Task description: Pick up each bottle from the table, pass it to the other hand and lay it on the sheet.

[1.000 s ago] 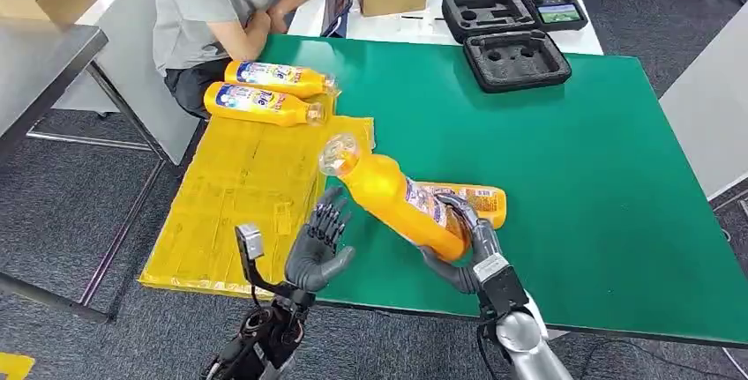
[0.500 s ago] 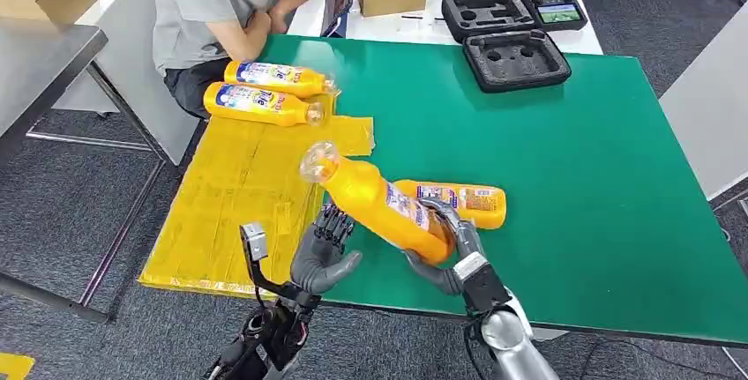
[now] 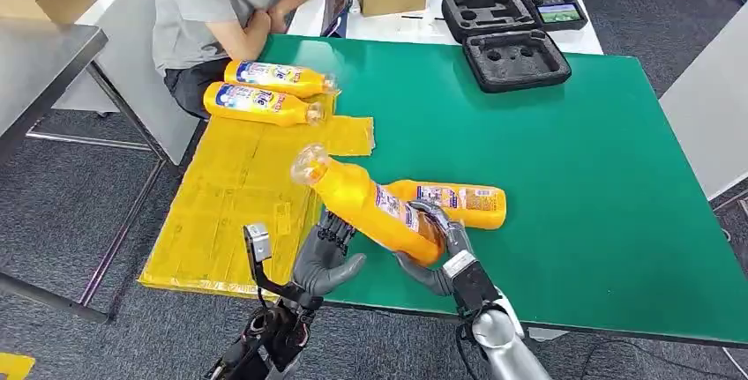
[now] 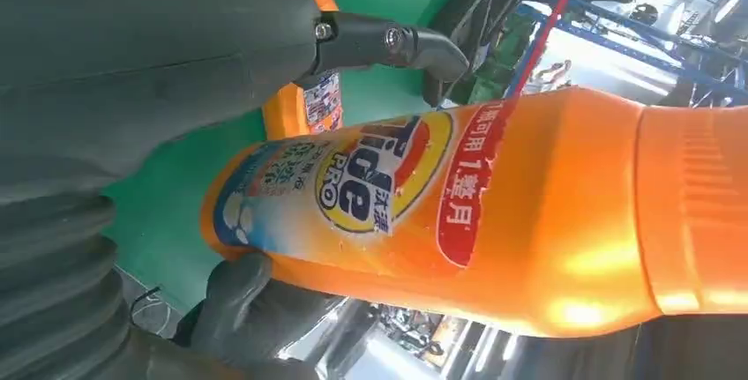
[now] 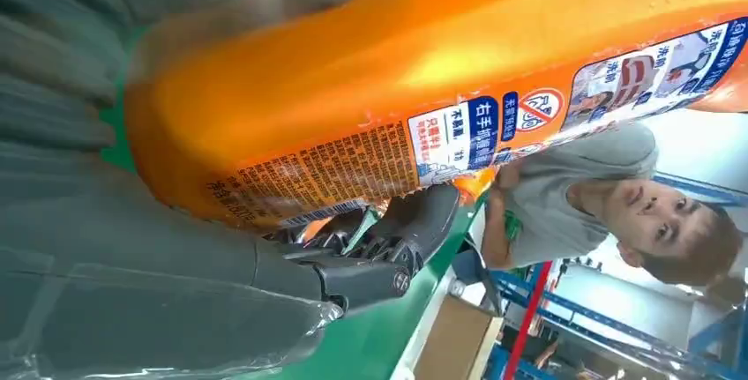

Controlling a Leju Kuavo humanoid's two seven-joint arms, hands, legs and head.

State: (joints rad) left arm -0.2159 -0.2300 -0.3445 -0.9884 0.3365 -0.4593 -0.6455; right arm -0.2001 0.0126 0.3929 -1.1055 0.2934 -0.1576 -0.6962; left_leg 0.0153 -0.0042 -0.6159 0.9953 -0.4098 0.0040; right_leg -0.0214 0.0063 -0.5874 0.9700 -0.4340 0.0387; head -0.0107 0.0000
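While the right hand (image 3: 441, 252) grips the held bottle (image 3: 370, 204) by its base end, the left hand (image 3: 325, 257) waits just beside the bottle's body with fingers spread and nothing in them. In the head view its fingertips sit at the bottle's near-left flank; contact cannot be confirmed. The bottle is above the near edge of the green table (image 3: 582, 177), close to the right border of the yellow sheet (image 3: 238, 186).

Orientation: the long axis runs diagonally, base at near right inside the right hand, capped neck raised and pointing far left over the sheet. The left wrist view shows the label side (image 4: 370, 186) facing the left palm.

Risks, as a judgement:
- Early release. If the right hand lets go before the left hand has wrapped the body, the bottle is likely to drop onto the table edge or the floor.
- Off-centre grasp. A left-hand hold too near the base leaves the neck end overhanging; the bottle may pivot and slip.
- Collision. A second bottle (image 3: 459, 199) lies on the table just behind the right hand and could be knocked.

Two bottles (image 3: 265, 89) lie on the sheet's far end beside a seated person (image 3: 212, 10); placement must avoid rolling into them.
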